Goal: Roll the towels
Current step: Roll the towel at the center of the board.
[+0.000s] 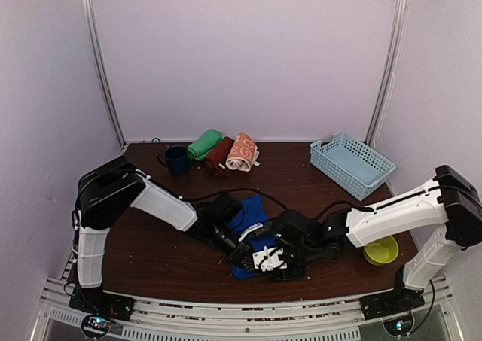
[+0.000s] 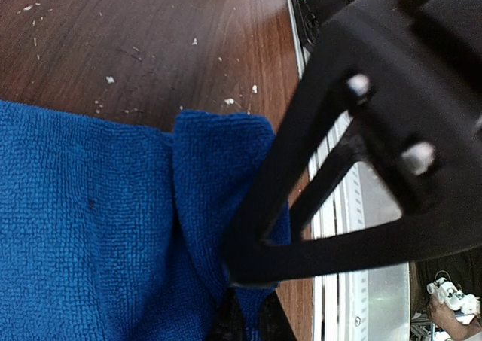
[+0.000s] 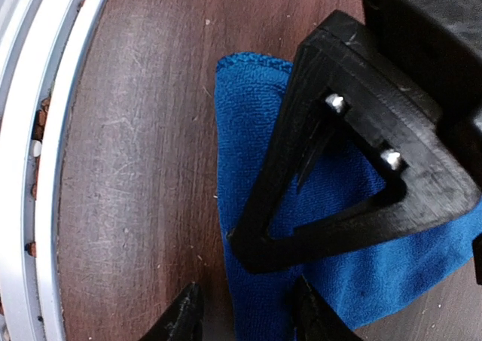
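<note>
Overhead, towel: the royal blue towel (image 1: 252,213) of soft looped cloth lies flat near the middle of the counter's near edge, with its long axis running from near edge to far edge.
Overhead, grippers: the left gripper (image 1: 226,239) sits at the towel's left border and the right gripper (image 1: 257,260) on its near end. Both touch it.
Overhead, other towels: a green towel (image 1: 205,144), a dark maroon towel (image 1: 218,157) and an orange towel (image 1: 242,153) with white print lie rolled side by side at the far edge. They sit between a navy mug (image 1: 177,160) and a pale blue plastic basket (image 1: 352,164) toward the far right corner.
Overhead, surface and room: the dark brown wooden counter (image 1: 151,251) is boxed in by pale walls (image 1: 248,55). A yellow-green bowl (image 1: 380,249) stands near the right edge.
Left wrist, tool: the left gripper (image 2: 233,288) has its jaws drawn together on a turned-over corner of the royal blue towel (image 2: 90,228), above the crumb-flecked counter (image 2: 113,40).
Right wrist, tool: the right gripper (image 3: 233,281) straddles the edge of the royal blue towel (image 3: 354,281) with a narrow gap. I cannot tell whether it clamps the cloth.
Right wrist, surface: scratched counter (image 3: 135,168) runs beside a metal rail (image 3: 30,92) at the near edge.
Coming move: the roll probably has to travel from the near end toward the far edge, along the long axis. The rolled towels lie well apart from it.
</note>
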